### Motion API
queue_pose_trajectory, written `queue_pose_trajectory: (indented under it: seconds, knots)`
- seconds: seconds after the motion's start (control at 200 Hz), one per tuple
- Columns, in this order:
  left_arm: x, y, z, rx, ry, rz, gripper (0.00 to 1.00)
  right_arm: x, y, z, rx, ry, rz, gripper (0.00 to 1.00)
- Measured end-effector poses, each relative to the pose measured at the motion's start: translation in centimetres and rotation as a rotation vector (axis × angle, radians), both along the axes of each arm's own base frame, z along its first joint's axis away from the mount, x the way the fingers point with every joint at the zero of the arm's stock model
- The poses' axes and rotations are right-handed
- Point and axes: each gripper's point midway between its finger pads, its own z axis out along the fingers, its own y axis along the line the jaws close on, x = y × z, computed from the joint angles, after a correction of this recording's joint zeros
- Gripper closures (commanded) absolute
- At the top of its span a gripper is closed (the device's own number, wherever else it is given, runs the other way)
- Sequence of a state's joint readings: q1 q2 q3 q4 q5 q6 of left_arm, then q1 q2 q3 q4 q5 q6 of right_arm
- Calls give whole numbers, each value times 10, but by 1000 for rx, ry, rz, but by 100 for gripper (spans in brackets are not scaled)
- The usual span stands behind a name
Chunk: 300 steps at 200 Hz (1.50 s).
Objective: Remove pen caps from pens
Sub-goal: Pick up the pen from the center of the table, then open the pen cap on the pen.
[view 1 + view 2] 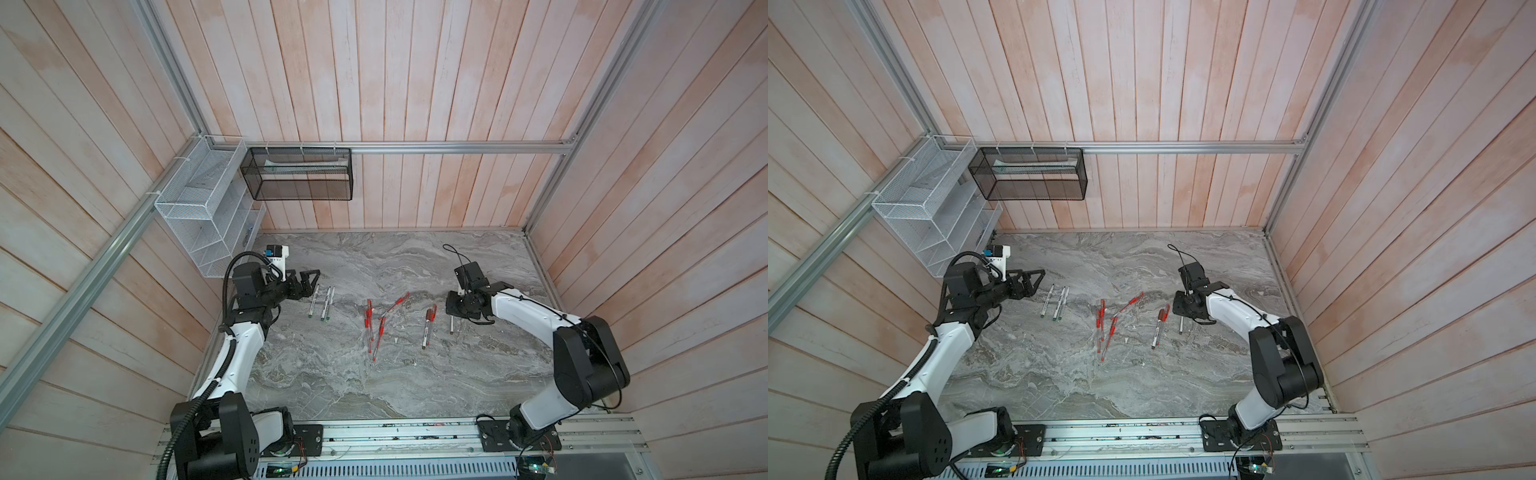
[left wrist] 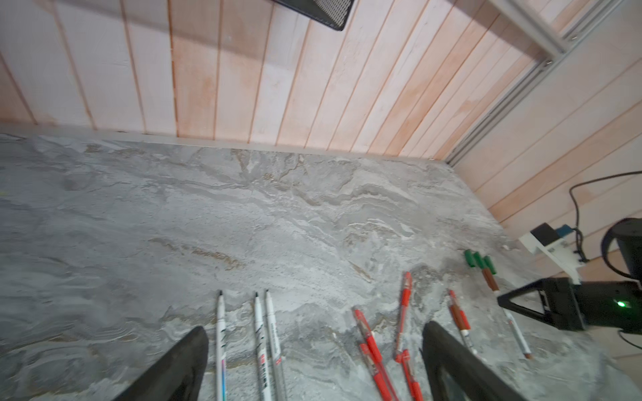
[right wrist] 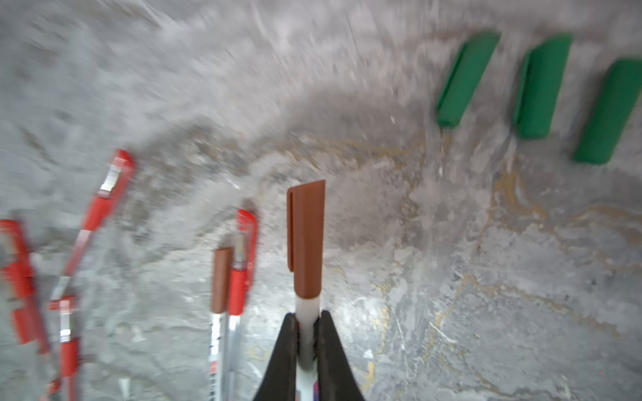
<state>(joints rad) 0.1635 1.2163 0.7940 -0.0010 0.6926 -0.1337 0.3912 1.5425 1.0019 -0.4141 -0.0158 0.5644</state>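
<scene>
My right gripper (image 3: 307,324) is pinched on a white-barrelled marker (image 3: 306,309) just behind its stubby brown cap (image 3: 305,243), over the right side of the grey marbled desk (image 1: 374,386). The cap juts past the fingertips toward the far side, along the marker's near-to-far axis. My left gripper (image 1: 309,281) stands spread, well apart at the left. I judge it must cross the slim red pens (image 2: 370,338) to reach that cap.

Both arms wore white shells between black joint housings. A ribbed black conduit (image 1: 225,291) ran along the left arm (image 1: 239,353), a thin black cable (image 2: 575,211) along the right arm (image 1: 528,311). The fingers (image 2: 180,368) were black wedges; a green light (image 2: 621,304) glowed on the right wrist.
</scene>
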Motion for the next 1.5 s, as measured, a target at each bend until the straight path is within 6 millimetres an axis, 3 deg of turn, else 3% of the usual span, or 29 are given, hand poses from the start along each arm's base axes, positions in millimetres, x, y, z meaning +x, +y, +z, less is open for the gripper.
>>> queue_pose_trajectory:
  seconds: [0.195,0.315,0.64,0.81,0.99,1.135,1.305,1.5]
  knots:
    - [-14,-24,8,-137,-1,-134,5,25,44,91,281,-300,33,95]
    - [-24,-39,11,-208,9,-218,5,21,81,119,439,-401,94,96]
    - [-60,-110,10,-297,48,-524,12,5,151,151,752,-499,216,96]
    - [-73,-140,3,-311,95,-636,25,-10,187,157,847,-507,307,97]
    - [-77,-151,4,-316,105,-683,31,-27,219,153,908,-476,388,97]
    - [-77,-159,2,-320,119,-704,35,-34,238,162,954,-473,434,97]
    - [-73,-161,1,-316,126,-703,51,-37,252,172,999,-483,464,97]
    - [-68,-161,4,-301,106,-691,68,-38,258,170,1013,-469,479,97]
